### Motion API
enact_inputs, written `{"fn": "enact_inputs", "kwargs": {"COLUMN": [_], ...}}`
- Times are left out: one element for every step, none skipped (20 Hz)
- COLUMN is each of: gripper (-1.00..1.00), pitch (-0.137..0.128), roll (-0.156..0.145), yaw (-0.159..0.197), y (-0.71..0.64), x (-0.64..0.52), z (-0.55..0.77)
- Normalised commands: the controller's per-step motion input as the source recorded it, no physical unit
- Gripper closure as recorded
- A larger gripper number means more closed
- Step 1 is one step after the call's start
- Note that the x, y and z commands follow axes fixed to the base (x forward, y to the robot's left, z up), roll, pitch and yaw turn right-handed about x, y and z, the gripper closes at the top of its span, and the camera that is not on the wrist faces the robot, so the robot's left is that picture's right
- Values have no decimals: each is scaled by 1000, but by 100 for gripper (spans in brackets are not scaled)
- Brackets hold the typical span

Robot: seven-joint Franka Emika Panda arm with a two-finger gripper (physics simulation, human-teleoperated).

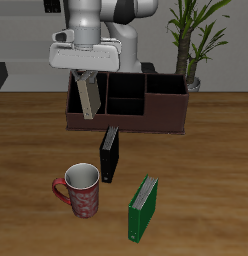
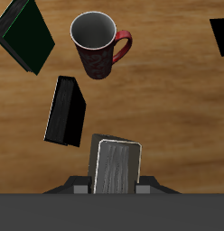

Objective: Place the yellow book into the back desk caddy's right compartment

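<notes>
The fingers (image 1: 86, 92) grasp one yellow book (image 1: 88, 98), which hangs above the back desk caddy (image 1: 146, 118), over its wide end bin. On the table (image 1: 211, 190) stand one black book (image 1: 109, 155), one green book (image 1: 143, 208) and one red mug (image 1: 80, 190).

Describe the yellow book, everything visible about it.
The yellow book is a small, thin book with a dull grey-tan cover that looks matte, slightly streaked in the wrist view. It is closed and hangs roughly upright, off the table, clamped in the tool, whose fingers press both its faces. It sits at the caddy, over the end compartment. Nothing else touches it.
</notes>
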Motion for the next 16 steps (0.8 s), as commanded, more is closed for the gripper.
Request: {"fn": "enact_inputs", "kwargs": {"gripper": [100,100,100,100,100,100,100,100,100,100,100,100,100,100,100,100], "pitch": [-64,0,-178,-45,-19,-84,-67,29,28,15,44,0,-4,0,8,41], "roll": [-36,0,74,60,90,92,41,10,22,-36,39,0,1,0,-24,-31], "yaw": [-44,0,81,-7,57,116,149,-43,-25,33,27,0,-16,0,31,-182], "y": [108,0,418,238,251,464,259,151,207,122,181,-33,365,-36,128,95], "x": [-381,0,-1016,-515,-382,-749,-444,-406,-412,-319,-349,18,-771,15,-336,-358], "z": [530,0,1187,406,232,372,214,161,111,74,13,-1,181,-2,98,100]}}
